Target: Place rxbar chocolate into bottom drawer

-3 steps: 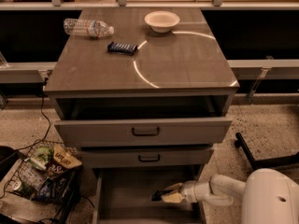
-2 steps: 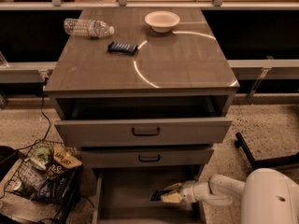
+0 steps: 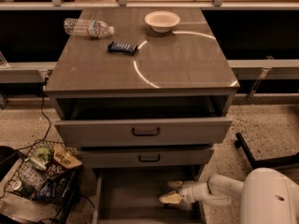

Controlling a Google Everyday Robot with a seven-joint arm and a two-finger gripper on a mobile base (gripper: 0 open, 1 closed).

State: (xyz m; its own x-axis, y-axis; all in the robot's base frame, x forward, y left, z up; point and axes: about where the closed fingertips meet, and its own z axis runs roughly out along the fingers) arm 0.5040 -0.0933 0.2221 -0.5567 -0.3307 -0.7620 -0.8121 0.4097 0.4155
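Observation:
The bottom drawer (image 3: pixel 133 192) is pulled out at the foot of the cabinet. My gripper (image 3: pixel 171 192) reaches into its right side from the white arm (image 3: pixel 219 192), low over the drawer floor. Its two pale fingers (image 3: pixel 169 199) stand apart, and I see nothing between them. The rxbar chocolate does not show clearly; the drawer floor under the gripper is dark.
The top drawer (image 3: pixel 145 131) stands partly open and the middle drawer (image 3: pixel 148 157) is closed above the gripper. On the cabinet top lie a dark blue bar (image 3: pixel 123 47), a plastic bottle (image 3: pixel 88 28) and a white bowl (image 3: pixel 162 20). A wire basket of snacks (image 3: pixel 44 171) sits on the floor at left.
A dark shape at the fingertips in the earlier frames no longer shows between them. The arm has hardly moved.

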